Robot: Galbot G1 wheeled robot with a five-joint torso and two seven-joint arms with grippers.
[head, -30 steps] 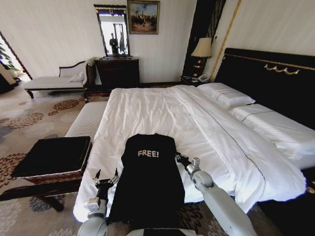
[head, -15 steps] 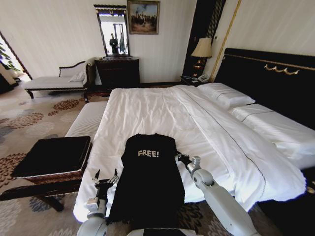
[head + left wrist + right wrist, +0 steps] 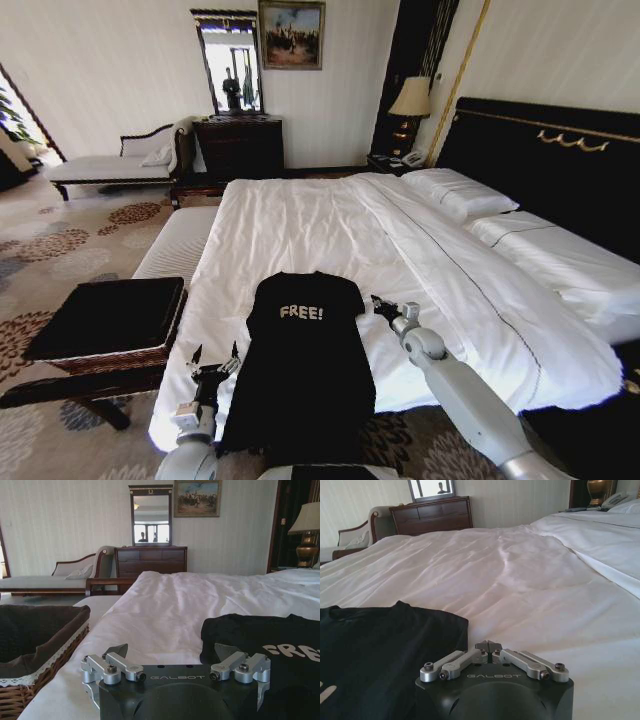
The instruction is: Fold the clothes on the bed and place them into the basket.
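One T-shirt (image 3: 300, 370) is laid on the bed (image 3: 330, 230), unfolded; left tool (image 3: 175, 655) spread apart, right tool (image 3: 488, 646) closed, basket (image 3: 105, 325) unfilled.

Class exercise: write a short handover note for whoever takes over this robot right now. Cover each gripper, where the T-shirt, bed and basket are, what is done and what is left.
Left gripper: open, empty, at the bed's near edge just beside the black T-shirt.
Right gripper: shut, empty, over the white duvet beside the shirt's right sleeve, not touching it.
T-shirt: lies lengthwise at the foot of the bed, FREE! lettering up, lower hem hanging over the edge.
Basket: beside the bed on the robot's left, nothing in it.
Done: at most the sides look turned in; cannot tell for sure.
Left: finish folding, then put the shirt into the basket.
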